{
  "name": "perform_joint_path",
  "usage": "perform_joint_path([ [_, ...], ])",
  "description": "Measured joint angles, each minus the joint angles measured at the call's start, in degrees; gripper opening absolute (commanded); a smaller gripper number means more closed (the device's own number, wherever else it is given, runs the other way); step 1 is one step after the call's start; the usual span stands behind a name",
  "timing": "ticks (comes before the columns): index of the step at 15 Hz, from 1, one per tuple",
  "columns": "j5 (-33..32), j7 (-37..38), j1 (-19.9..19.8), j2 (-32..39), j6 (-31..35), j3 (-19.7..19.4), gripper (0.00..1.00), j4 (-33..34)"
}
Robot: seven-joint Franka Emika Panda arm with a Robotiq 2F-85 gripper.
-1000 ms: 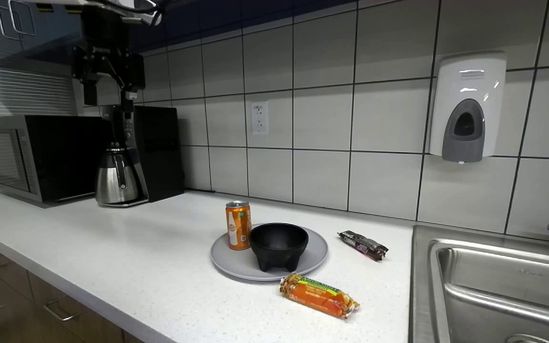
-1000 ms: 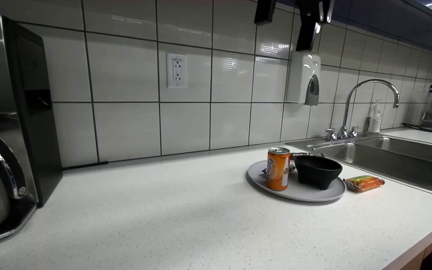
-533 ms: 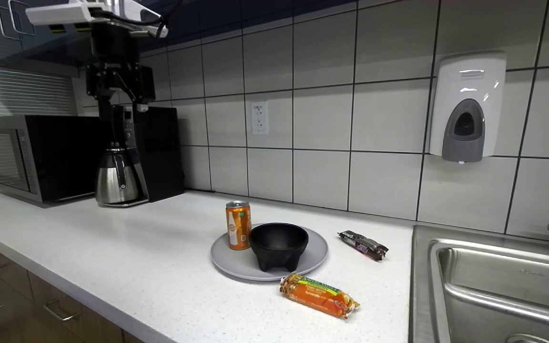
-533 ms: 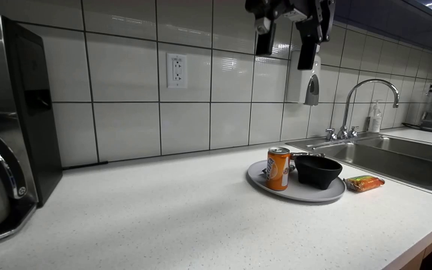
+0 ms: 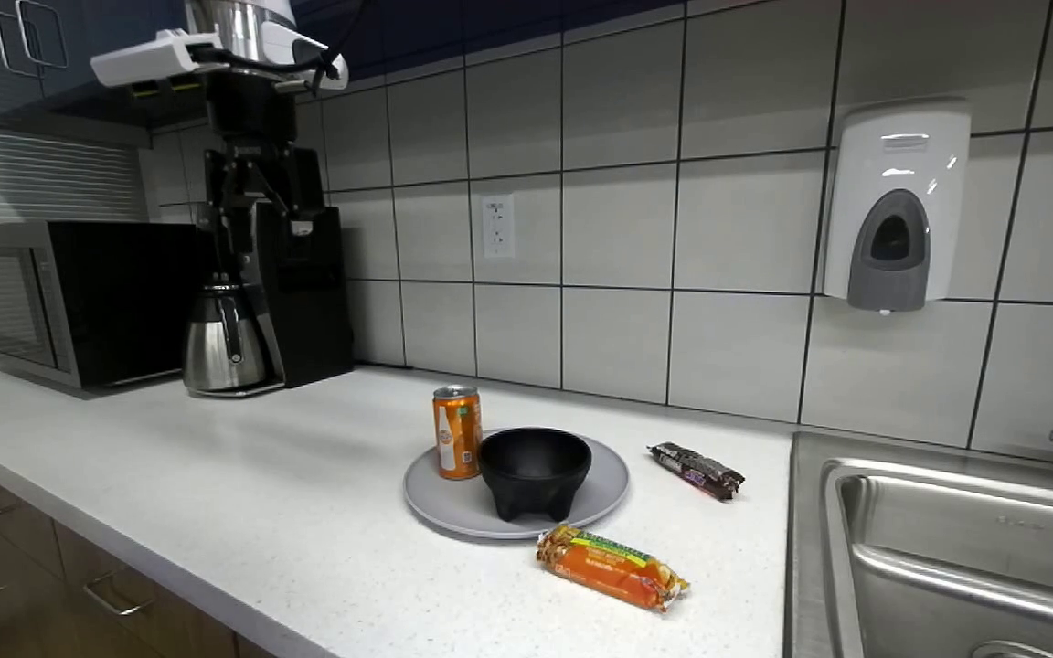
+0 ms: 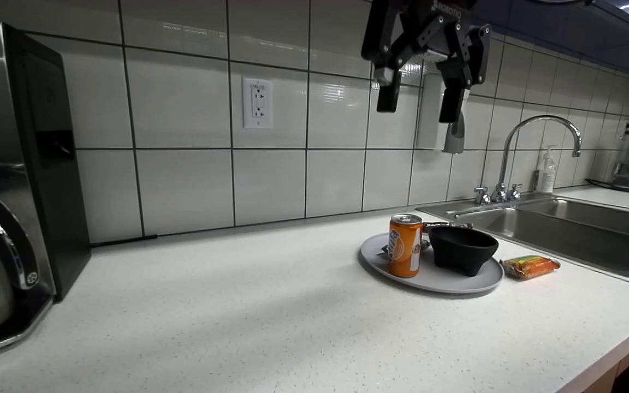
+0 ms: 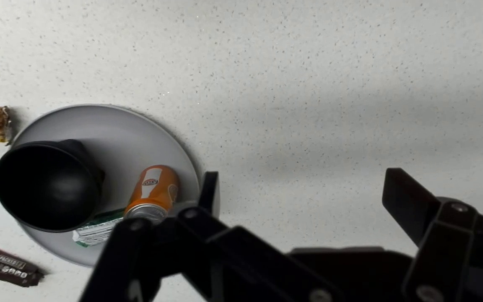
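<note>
Potentially, lowering the black, empty, wide-spread hand (image 7: 302,184) toward nine o'clock (wrist view) topples the cylindrical orange metal can (image 7: 157,186).

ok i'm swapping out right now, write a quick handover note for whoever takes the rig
Gripper: open, nothing in it, hanging above the counter.
Things: the can stands on the plate, on the side nearest the jaws. The bowl and a green and white packet are on the plate too. The orange bar lies on the counter beside the plate, maybe touching its rim; the dark bar lies apart from it.
Done: jaws open and clear of everything.
Left: no grasp made yet.
</note>
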Motion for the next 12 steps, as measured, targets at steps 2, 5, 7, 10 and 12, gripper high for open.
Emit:
perform_joint_path([
  [2,-0.5,0.2,-0.9,0.4,0.6,-0.1,1.0,-0.5],
  [5,-1.3,0.2,-2.2,1.1,0.9,-0.3,1.0,-1.1],
  [7,-2.1,0.3,-3.1,1.7,1.2,-0.5,1.0,-1.3],
  [10,-2.6,0.4,-4.2,3.1,2.9,-1.1,1.0,-1.6],
  [12,-2.7,0.5,-4.7,4.4,4.7,-1.7,1.0,-1.7],
])
